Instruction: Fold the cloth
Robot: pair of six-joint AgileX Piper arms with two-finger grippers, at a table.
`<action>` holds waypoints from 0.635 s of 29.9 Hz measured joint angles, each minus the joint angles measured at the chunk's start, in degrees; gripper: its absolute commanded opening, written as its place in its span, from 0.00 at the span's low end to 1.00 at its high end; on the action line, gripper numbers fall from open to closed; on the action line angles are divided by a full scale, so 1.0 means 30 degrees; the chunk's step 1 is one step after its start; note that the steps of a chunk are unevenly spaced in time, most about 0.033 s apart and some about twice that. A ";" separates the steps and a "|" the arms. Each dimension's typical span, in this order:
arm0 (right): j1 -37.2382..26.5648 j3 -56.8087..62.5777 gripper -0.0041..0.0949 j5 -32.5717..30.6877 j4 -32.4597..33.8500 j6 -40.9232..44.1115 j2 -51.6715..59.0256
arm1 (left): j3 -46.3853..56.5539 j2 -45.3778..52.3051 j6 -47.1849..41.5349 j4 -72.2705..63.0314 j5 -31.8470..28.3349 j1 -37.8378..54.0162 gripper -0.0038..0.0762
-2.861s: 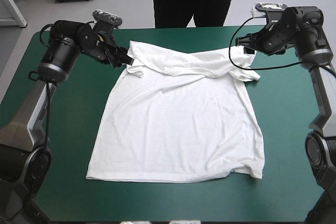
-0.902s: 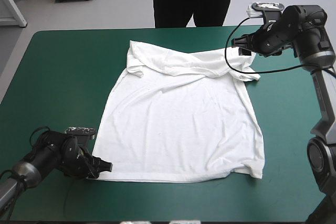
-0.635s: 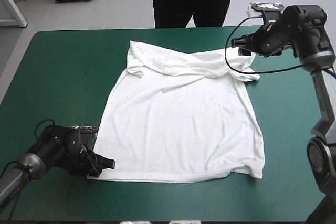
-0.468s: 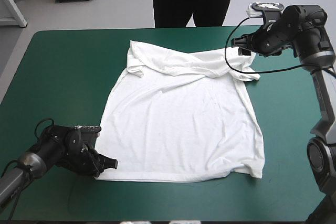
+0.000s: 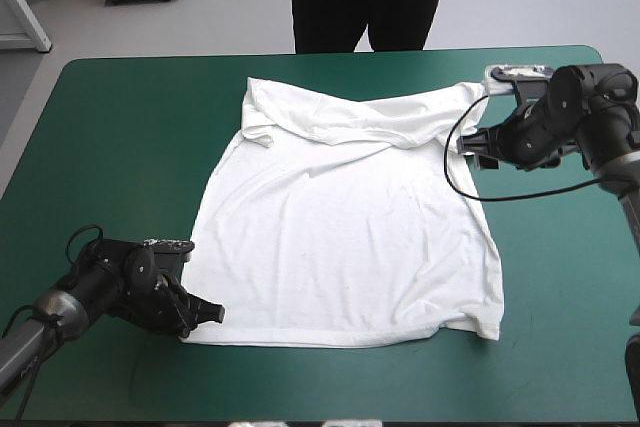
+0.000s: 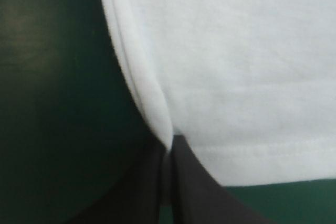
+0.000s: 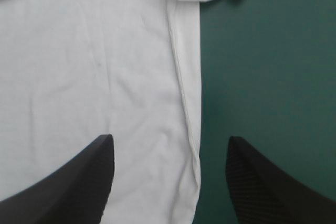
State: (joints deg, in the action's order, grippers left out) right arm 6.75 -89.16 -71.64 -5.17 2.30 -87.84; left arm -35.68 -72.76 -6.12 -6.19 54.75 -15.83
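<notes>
Two changes: left end effector now pinches the T-shirt's near-left hem corner; right end effector, wide open, has dropped over its right edge. I read T-shirt flat on surface, fold pending.

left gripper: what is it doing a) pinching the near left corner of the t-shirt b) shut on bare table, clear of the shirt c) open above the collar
A: the left gripper is shut on the T-shirt at its hem corner nearest the robot, with the cloth pinched at its tip.
</notes>
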 measured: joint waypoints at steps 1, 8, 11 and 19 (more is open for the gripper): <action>0.0000 0.0685 0.62 0.0000 -0.0001 -0.0018 0.0284 | 0.0000 0.0000 0.0023 0.0000 0.0000 0.0000 0.04; 0.0586 0.4847 0.62 0.0166 0.0014 0.0204 0.1696 | 0.0000 0.0000 0.0313 -0.0058 0.0000 0.0000 0.04; 0.1494 0.6415 0.62 0.0220 0.0395 0.0826 0.2252 | 0.0000 0.0000 0.0419 -0.0058 0.0000 0.0000 0.04; 0.3850 0.9987 0.62 0.1396 0.2157 0.4309 0.3333 | 0.0000 0.0000 0.0563 -0.0075 0.0000 0.0000 0.04</action>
State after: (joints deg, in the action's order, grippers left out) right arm 18.30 -59.20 -67.46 1.30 15.23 -77.84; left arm -35.68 -72.76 -4.43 -6.42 54.75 -15.83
